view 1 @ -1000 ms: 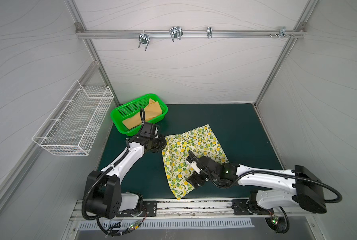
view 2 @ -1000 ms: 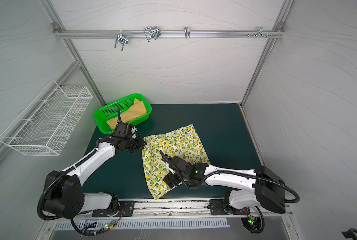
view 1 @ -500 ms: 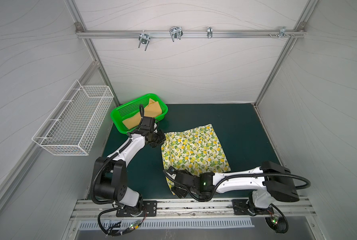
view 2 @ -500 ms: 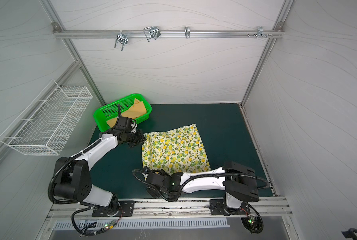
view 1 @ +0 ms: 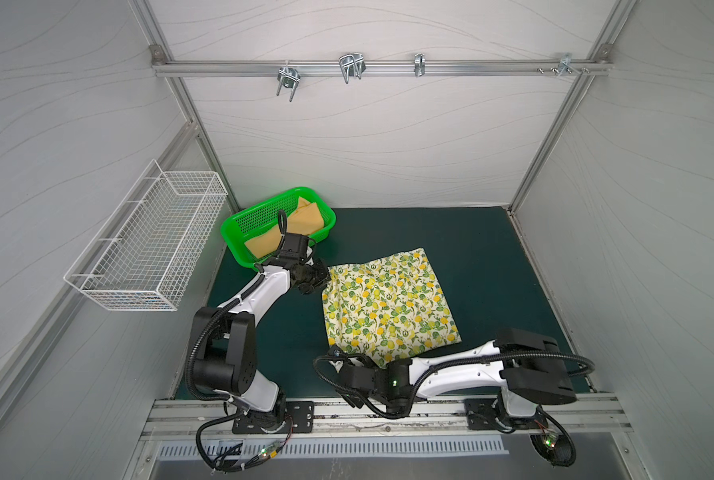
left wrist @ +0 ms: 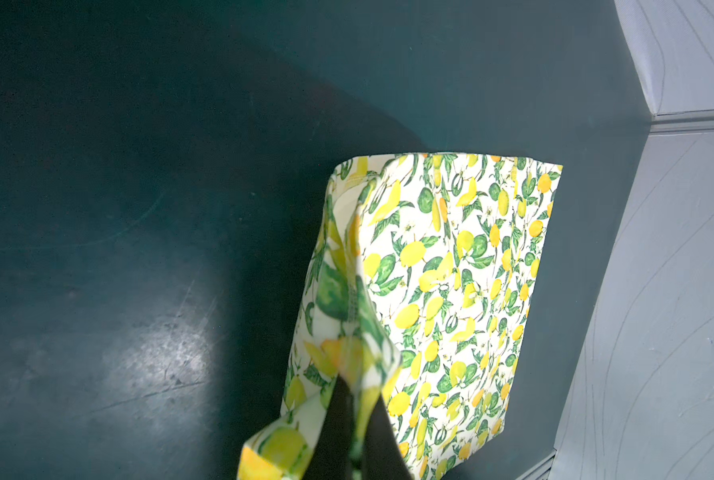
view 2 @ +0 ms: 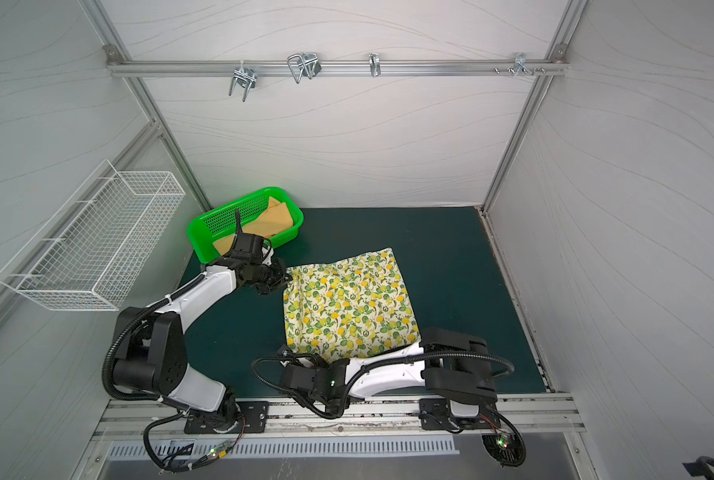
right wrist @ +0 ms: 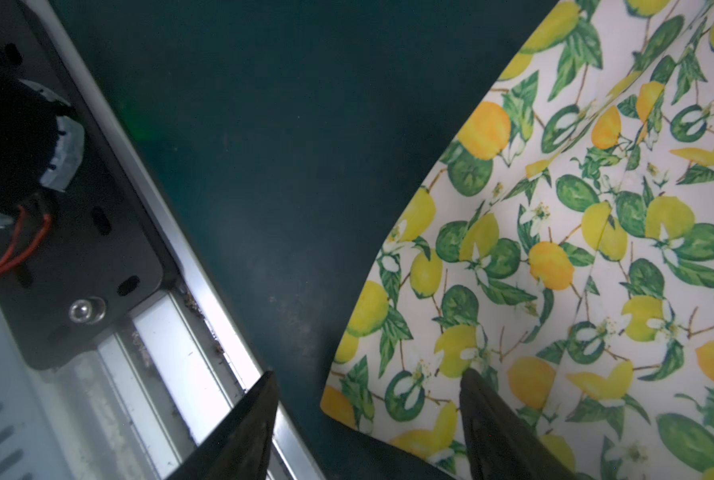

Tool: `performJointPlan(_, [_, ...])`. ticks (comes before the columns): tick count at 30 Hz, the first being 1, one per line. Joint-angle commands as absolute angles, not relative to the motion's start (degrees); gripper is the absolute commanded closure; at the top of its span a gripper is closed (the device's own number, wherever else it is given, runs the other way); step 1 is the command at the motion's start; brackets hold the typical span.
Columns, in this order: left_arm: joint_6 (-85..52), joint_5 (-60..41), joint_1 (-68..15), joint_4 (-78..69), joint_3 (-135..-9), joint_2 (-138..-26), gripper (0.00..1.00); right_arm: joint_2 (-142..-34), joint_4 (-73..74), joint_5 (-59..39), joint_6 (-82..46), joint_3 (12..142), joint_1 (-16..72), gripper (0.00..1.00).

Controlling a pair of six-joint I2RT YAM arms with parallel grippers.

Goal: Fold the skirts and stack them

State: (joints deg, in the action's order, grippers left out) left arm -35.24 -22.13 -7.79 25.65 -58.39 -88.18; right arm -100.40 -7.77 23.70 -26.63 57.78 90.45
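The lemon skirt [view 1: 388, 307] lies just beside the green basket [view 1: 239, 245] — left tool [view 1: 322, 279] clamped on its nearest corner, right tool [right wrist: 368, 374] open astride a farther one — which could slip free if those jaws close too shallow.

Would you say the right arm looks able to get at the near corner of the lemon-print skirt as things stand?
Probably yes. The right gripper is open, with a corner of the lemon-print skirt lying between its fingers; only bare mat lies beside it, so nothing seems to block a pinch.
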Motion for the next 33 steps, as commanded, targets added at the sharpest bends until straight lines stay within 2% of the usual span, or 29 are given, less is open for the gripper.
performJointPlan(1, [-35.4, -23.0, -7.2, 23.7, -61.3, -88.5, 1.00, -102.0, -7.2, 25.1, -29.5, 58.8, 91.0, 0.35])
performJointPlan(3, [-35.4, -23.0, -7.2, 23.7, -61.2, -88.4, 1.00, -102.8, -7.4, 24.9, -30.1, 59.0, 91.0, 0.40])
performJointPlan(9, [-35.4, -23.5, -6.9, 23.6, -61.3, -88.5, 1.00, -105.1, -7.9, 24.9, -32.1, 59.2, 91.0, 0.47])
performJointPlan(16, [-35.4, -24.0, -6.3, 23.7, -61.4, -88.5, 1.00, -107.0, -9.4, 25.7, -34.2, 60.1, 91.3, 0.47])
performJointPlan(19, [-35.4, -24.1, -6.2, 23.6, -61.3, -88.5, 1.00, -107.6, -10.1, 26.0, -34.9, 60.5, 91.3, 0.51])
performJointPlan(22, [-35.5, -24.3, -6.2, 23.5, -61.3, -88.5, 1.00, -108.2, -11.2, 26.6, -35.3, 61.3, 91.3, 0.60])
performJointPlan(24, [-35.5, -24.4, -6.1, 23.6, -61.4, -88.5, 1.00, -108.7, -11.8, 26.7, -35.7, 61.7, 91.3, 0.69])
performJointPlan(33, [-35.4, -24.7, -5.3, 23.9, -61.2, -87.5, 1.00, -107.6, -11.0, 26.0, -35.7, 60.5, 90.5, 0.94])
